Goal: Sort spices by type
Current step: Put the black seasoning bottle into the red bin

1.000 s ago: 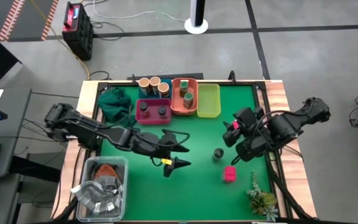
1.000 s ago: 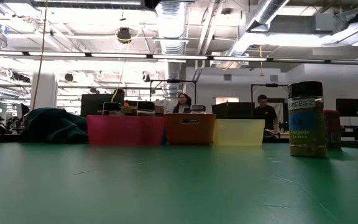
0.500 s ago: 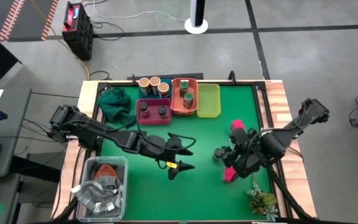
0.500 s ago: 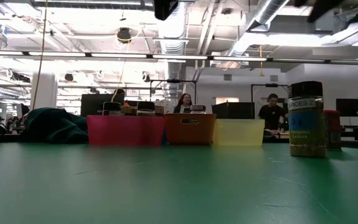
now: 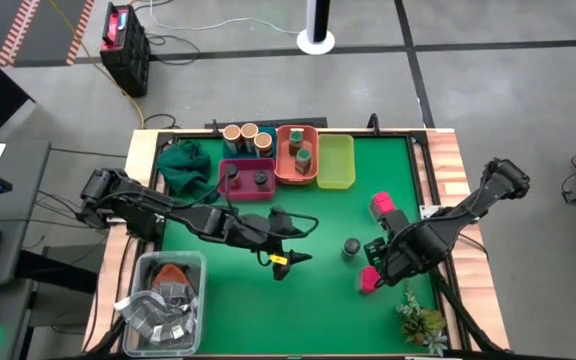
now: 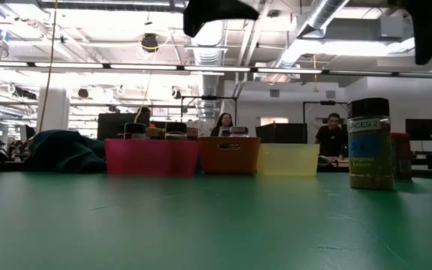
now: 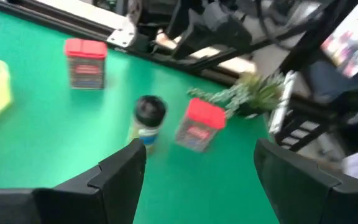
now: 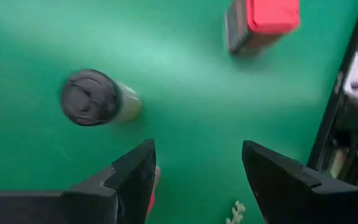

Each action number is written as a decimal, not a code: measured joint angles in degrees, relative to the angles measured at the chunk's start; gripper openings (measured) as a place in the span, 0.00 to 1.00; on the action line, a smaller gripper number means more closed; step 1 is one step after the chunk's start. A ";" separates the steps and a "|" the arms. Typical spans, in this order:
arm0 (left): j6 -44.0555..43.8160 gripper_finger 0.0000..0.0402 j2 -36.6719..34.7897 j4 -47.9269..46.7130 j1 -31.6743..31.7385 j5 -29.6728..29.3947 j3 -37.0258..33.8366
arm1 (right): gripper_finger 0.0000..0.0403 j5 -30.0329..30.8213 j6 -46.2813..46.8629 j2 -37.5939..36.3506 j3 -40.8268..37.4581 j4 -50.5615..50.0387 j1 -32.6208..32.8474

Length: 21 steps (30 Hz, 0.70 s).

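You can read "SPICES" on the pale strip above the blue label of the dark-capped jar (image 6: 370, 142), a clear round container of tan-green granules standing on the right half of the green mat (image 5: 318, 290). On the open mat you count three spice containers: this jar, one pink-lidded square box (image 5: 381, 207) to its far right, and a second pink box (image 5: 369, 279) to its near right. The right gripper (image 5: 376, 262) hovers just beside that nearer box, with its fingers spread wide and holding nothing. The left gripper (image 5: 286, 250) hangs over the middle of the mat, left of the jar, its fingers likewise wide apart and empty. Along the far edge you see four trays: a blue tray (image 5: 230, 146) holding three tan-topped jars (image 5: 248, 132), a magenta tray (image 5: 223, 186) holding two dark-topped jars (image 5: 260, 180), an orange tray (image 5: 282, 168) holding two green-topped jars (image 5: 303, 157), and a translucent yellow-green tray (image 5: 336, 162). A crumpled green cloth (image 5: 183, 165) lies at the far left. A small plant sprig (image 5: 420, 318) lies at the near right corner.
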 joint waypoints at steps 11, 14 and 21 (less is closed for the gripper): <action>7.25 0.71 0.00 -2.95 0.09 -3.25 0.00 | 0.66 -6.90 -2.93 0.00 -6.62 7.48 -4.79; 6.99 0.71 0.00 -3.01 0.24 -3.67 0.00 | 0.66 -7.27 -4.47 0.00 -8.84 9.40 -6.34; 6.95 0.71 0.00 -4.52 0.26 -4.04 0.00 | 0.66 -7.33 -11.32 0.00 -14.30 20.19 -10.27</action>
